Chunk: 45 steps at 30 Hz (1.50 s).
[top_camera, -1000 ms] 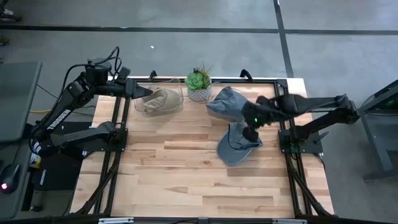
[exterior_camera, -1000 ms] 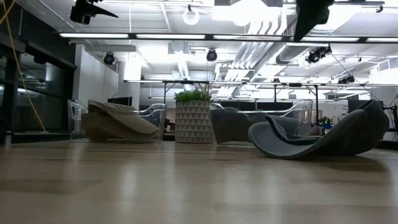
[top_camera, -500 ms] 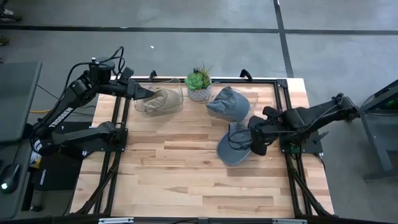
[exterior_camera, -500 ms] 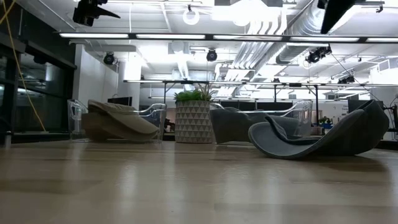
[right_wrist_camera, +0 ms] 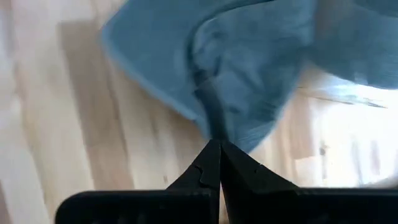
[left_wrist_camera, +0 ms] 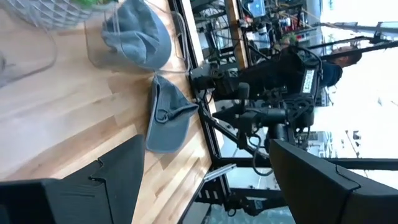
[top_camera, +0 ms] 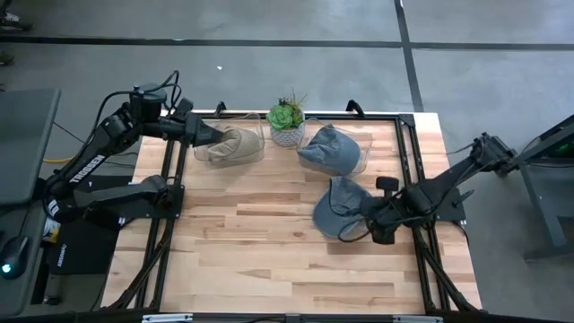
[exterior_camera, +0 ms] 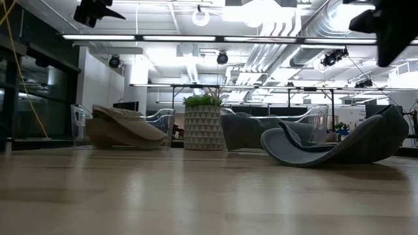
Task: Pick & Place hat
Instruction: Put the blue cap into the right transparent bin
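A blue-grey cap (top_camera: 341, 208) lies upside down on the wooden table, resting on its crown and brim; it also shows in the low view (exterior_camera: 333, 147) and the right wrist view (right_wrist_camera: 230, 68). My right gripper (top_camera: 366, 220) is shut and empty (right_wrist_camera: 217, 146), just to the right of the cap and raised above the table (exterior_camera: 385, 26). A second blue-grey hat (top_camera: 330, 148) sits in a clear bin. My left gripper (top_camera: 208, 135) is open (left_wrist_camera: 208, 143), high over a tan hat (top_camera: 231, 145) in another clear bin.
A small potted plant (top_camera: 287, 119) in a white pot stands at the far edge between the two clear bins. Black frame rails run along the table's left and right sides (top_camera: 408, 193). Bare wood lies across the middle and near half of the table (top_camera: 260, 251).
My right gripper has drawn back from above the cap toward the table's near right edge, its arm folding in, and has come a little lower. The cap has stayed where it lay.
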{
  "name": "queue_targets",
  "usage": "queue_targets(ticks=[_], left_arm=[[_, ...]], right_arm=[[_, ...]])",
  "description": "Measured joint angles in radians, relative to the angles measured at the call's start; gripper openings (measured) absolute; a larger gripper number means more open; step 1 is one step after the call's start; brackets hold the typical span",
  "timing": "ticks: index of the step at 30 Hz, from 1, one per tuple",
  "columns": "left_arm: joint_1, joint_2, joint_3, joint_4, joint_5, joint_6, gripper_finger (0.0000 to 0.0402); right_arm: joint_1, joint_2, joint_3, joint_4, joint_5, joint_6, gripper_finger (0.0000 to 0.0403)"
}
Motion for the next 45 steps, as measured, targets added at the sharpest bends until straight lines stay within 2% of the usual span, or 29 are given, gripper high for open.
queue_targets(ticks=[6, 11, 18, 22, 25, 35, 38, 42, 45], left_arm=[[-0.185, 0.062, 0.000, 0.064, -0.157, -0.059, 0.0303], [-0.338, 0.122, 0.000, 0.129, -0.284, -0.086, 0.0303], [-0.491, 0.244, 0.000, 0.173, -0.405, -0.128, 0.0303], [-0.551, 0.318, 0.000, 0.189, -0.424, -0.137, 0.0303], [-0.590, 0.384, 0.000, 0.248, -0.434, -0.155, 0.0303], [-0.650, 0.557, 0.000, 0.429, -0.433, -0.184, 0.0303], [-0.650, 0.586, 0.000, 0.456, -0.418, -0.187, 0.0303], [-0.649, 0.591, 0.000, 0.453, -0.417, -0.190, 0.0303], [-0.649, 0.593, 0.000, 0.453, -0.417, -0.184, 0.0303]], right_arm=[[0.020, 0.000, -0.054, 0.077, -0.112, -0.108, 0.0003], [0.019, -0.001, -0.084, 0.105, -0.167, -0.177, 0.0040], [0.019, -0.001, -0.101, 0.119, -0.088, -0.241, 0.0150], [0.019, -0.001, -0.101, 0.138, -0.009, -0.289, 0.0210], [0.017, -0.001, -0.101, 0.132, 0.025, -0.306, 0.0238], [0.017, 0.047, -0.101, 0.141, 0.011, -0.295, 0.0253], [0.017, 0.082, -0.101, 0.158, 0.006, -0.219, 0.0253], [0.017, 0.100, -0.101, 0.167, 0.032, -0.032, 0.0253], [0.025, 0.100, -0.101, 0.204, 0.037, -0.026, 0.0253]])
